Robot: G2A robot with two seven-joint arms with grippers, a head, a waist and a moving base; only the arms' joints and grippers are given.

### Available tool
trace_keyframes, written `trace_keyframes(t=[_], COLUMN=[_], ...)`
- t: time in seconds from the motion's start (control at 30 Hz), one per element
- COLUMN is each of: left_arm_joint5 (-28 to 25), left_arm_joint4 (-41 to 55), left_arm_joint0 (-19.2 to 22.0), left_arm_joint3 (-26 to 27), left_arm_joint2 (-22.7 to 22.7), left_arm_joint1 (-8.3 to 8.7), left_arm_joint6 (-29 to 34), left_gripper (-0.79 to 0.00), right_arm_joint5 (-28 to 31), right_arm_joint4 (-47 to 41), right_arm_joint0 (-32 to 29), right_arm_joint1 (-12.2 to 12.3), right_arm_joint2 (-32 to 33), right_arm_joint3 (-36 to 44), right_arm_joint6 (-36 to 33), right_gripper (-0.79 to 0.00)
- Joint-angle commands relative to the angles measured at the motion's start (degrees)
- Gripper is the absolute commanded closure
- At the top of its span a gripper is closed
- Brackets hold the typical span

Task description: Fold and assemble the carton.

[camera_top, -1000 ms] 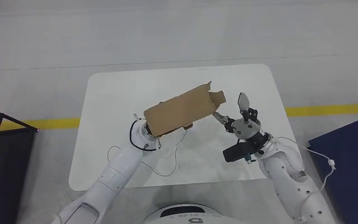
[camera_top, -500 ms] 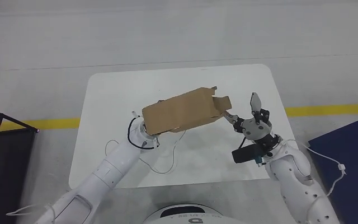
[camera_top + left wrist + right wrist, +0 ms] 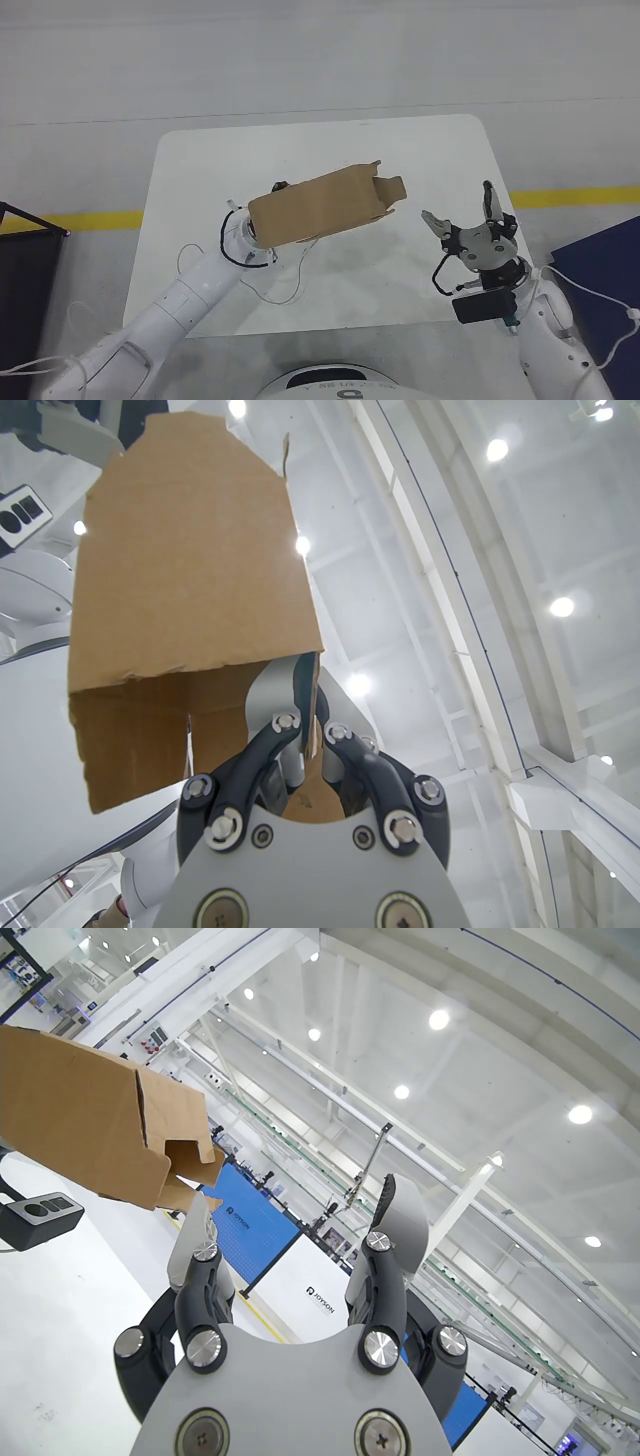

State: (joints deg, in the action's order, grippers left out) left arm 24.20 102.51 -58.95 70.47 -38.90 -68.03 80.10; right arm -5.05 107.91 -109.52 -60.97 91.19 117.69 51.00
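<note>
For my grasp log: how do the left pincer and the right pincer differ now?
The left pincer is shut on the carton; the right pincer is open and holds nothing. The left pincer touches the carton; the right pincer stands apart from its flapped end. Both point upward.

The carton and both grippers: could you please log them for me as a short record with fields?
carton: brown cardboard, held up above the white table, flaps at one end loose
left gripper: shut on an edge of the carton's wall
right gripper: open, empty, apart from the carton, beside its flap end
task state: carton opened into a tube, ends not yet folded shut
</note>
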Motion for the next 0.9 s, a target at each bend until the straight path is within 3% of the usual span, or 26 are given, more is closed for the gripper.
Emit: trace_keyframes(t=[0.0, 0.27, 0.53, 0.87], left_arm_joint5=[-0.13, -1.62, -5.45, -6.36], left_arm_joint4=[-0.14, -0.49, -0.01, 0.26], left_arm_joint0=[0.40, 2.19, 2.80, 4.17], left_arm_joint3=[-0.10, -0.83, -2.44, -2.70], left_arm_joint2=[0.80, 3.72, 4.74, 6.62], left_arm_joint1=[0.28, 1.26, 1.64, 1.57], left_arm_joint6=[0.13, 1.62, 5.44, 6.35], left_gripper=[0.000, 0.000, 0.000, 0.000], right_arm_joint5=[0.72, 4.94, 6.99, 8.59], right_arm_joint4=[0.55, 4.39, 4.07, 7.68], right_arm_joint0=[0.28, 2.85, 2.11, 5.81], right_arm_joint1=[0.00, 0.14, 0.28, -0.01], right_arm_joint2=[-0.26, -1.30, -0.76, -6.43], right_arm_joint3=[0.28, 0.83, -0.35, 0.07], right_arm_joint6=[0.00, -1.96, 1.01, -1.72], right_gripper=[-0.594, -0.610, -0.613, -0.603])
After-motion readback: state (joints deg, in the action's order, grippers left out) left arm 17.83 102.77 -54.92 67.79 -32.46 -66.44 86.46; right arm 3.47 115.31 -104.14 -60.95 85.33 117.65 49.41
